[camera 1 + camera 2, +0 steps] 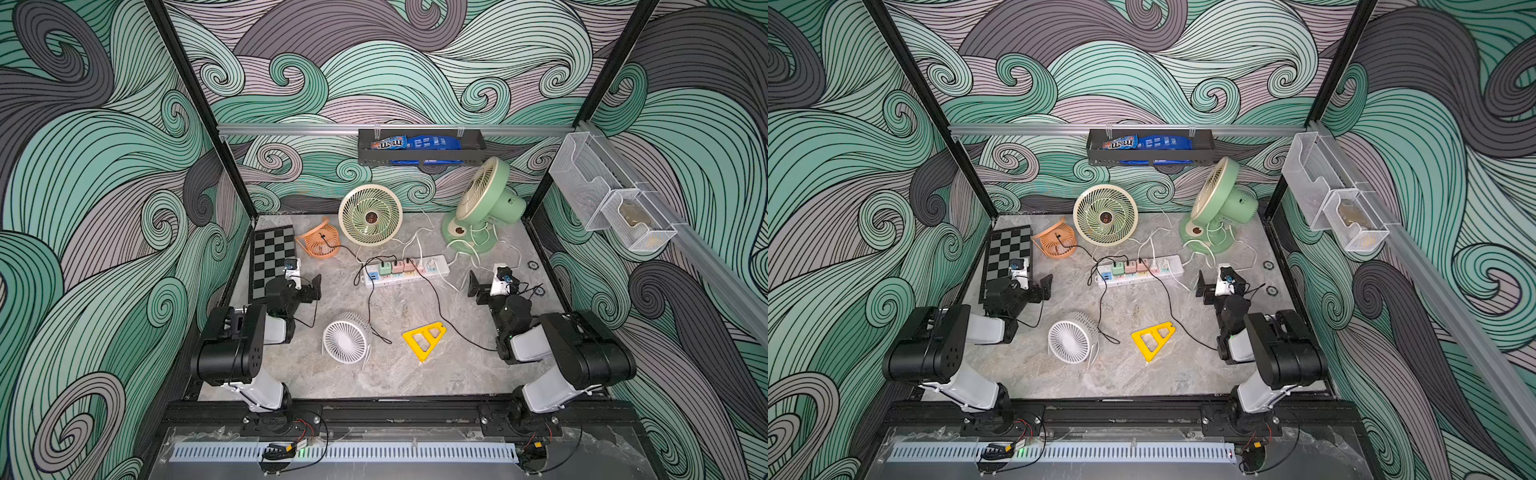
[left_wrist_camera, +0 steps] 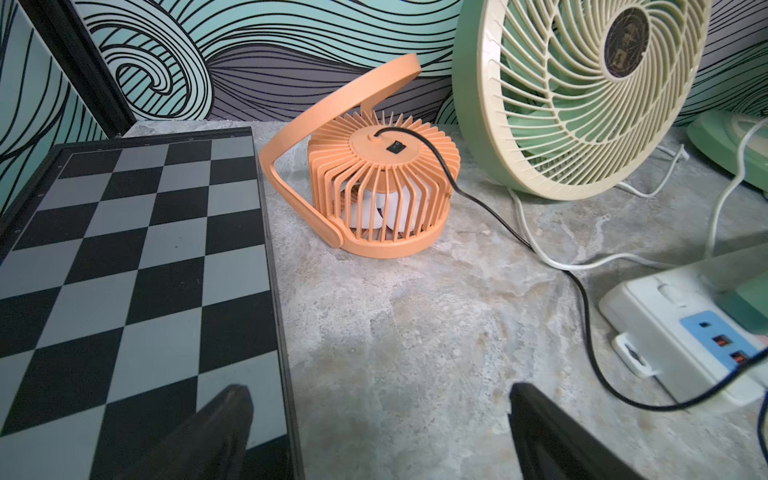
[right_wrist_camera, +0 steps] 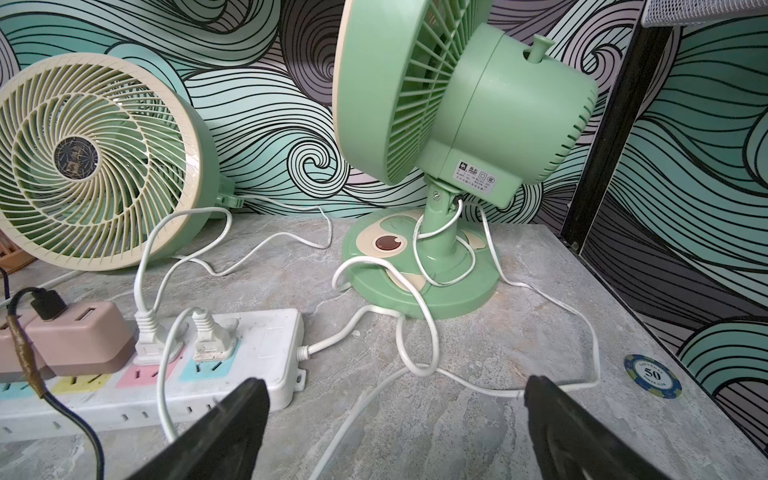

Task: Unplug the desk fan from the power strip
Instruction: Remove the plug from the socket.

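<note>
The white power strip (image 1: 436, 268) (image 1: 1173, 266) (image 2: 648, 316) (image 3: 270, 340) lies across the middle of the table, with several plugs and adapters in its pastel sockets. Two white plugs (image 3: 212, 338) sit at its right end. Behind that end stands the green desk fan (image 1: 482, 199) (image 1: 1219, 199) (image 3: 457, 108) on a round base, its white cord looped on the table. My left gripper (image 1: 303, 284) (image 2: 378, 390) is open, left of the strip by the chessboard's edge. Just right of the strip's end, my right gripper (image 1: 492, 286) (image 3: 395, 382) is open over loose white cord.
A round cream fan (image 1: 370, 216) and an orange fan (image 1: 318, 241) stand at the back. A white fan (image 1: 347, 343) and a yellow triangle (image 1: 426, 336) lie in front. The chessboard (image 1: 272, 262) is at the left. Black cords cross the table. A poker chip (image 3: 652, 376) lies right.
</note>
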`<state>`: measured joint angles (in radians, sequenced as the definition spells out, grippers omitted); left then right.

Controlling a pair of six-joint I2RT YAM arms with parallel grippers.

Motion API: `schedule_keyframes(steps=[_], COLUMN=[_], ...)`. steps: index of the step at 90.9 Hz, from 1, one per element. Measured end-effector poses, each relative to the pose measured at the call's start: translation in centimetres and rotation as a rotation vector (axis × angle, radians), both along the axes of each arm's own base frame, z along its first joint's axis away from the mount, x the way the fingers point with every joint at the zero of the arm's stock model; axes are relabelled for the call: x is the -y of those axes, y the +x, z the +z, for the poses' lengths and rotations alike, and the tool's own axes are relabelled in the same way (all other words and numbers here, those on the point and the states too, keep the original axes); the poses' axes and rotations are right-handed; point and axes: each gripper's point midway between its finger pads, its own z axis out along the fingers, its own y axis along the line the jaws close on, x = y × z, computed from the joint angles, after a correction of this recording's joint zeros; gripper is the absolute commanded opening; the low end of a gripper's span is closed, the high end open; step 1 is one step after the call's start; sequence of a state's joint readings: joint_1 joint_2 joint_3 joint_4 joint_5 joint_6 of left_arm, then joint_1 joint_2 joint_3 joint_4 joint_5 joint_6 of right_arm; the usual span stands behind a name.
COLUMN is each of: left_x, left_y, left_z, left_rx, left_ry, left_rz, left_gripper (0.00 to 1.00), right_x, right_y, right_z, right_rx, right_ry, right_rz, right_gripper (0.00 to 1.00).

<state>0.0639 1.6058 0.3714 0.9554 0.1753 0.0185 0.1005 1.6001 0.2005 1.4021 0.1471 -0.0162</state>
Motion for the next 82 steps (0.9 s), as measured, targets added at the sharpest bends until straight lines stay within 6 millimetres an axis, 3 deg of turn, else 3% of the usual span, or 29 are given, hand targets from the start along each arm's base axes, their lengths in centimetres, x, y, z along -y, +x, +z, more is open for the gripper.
schedule_keyframes(steps=[10,28,49,82], left_x=[0.0,0.0,0.0,0.0], left_y=[0.0,0.0,0.0,0.0], left_z=[0.0,0.0,0.0,0.0], left_rx=[0.0,0.0,0.0,-0.001], left_ry=[0.0,0.0,0.0,0.001], left_rz=[0.0,0.0,0.0,0.0], left_gripper=[0.99,0.99,0.99,0.99], right_x=[-0.3,-2.0,-1.9,-1.7], right_y=[-0.3,-2.7,-1.8,-1.7], right_z=[0.3,0.1,1.2,1.0], right_rx=[0.017,0.044,0.075,0.069], right_ry=[-0.007,-0.053,-0.052,-0.052], right_rz=[0.008,0.09,0.076,0.063], right_gripper=[0.99,0.99,0.99,0.99])
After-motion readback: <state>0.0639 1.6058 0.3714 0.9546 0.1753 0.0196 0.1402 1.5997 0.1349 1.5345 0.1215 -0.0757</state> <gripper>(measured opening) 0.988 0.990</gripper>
